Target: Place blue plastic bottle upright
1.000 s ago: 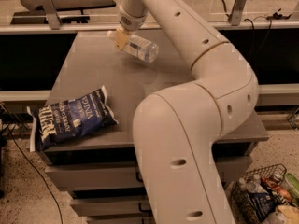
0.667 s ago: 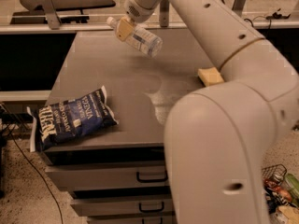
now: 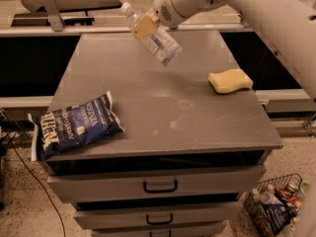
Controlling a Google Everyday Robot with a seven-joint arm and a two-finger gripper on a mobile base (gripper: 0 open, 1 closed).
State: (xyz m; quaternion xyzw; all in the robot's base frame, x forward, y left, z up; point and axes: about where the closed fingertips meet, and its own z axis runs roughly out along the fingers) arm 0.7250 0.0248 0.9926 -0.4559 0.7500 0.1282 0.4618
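The blue plastic bottle [image 3: 159, 39] is clear and bluish with a white cap at its upper left end. It hangs tilted in the air above the far middle of the grey cabinet top [image 3: 163, 102], cap up-left and base down-right. My gripper [image 3: 144, 24] is shut on the bottle's upper part, near the neck, with a tan finger pad across it. The white arm reaches in from the upper right.
A dark blue crisp bag [image 3: 74, 125] lies at the front left corner, hanging over the edge. A yellow sponge [image 3: 229, 80] lies at the right. Drawers [image 3: 160, 185] sit below the top. A wire basket [image 3: 276, 206] with items stands on the floor at lower right.
The arm has swung away to the right and upward, uncovering the sponge and the cabinet's right side. The bottle stays held and tilted over the far middle of the top.
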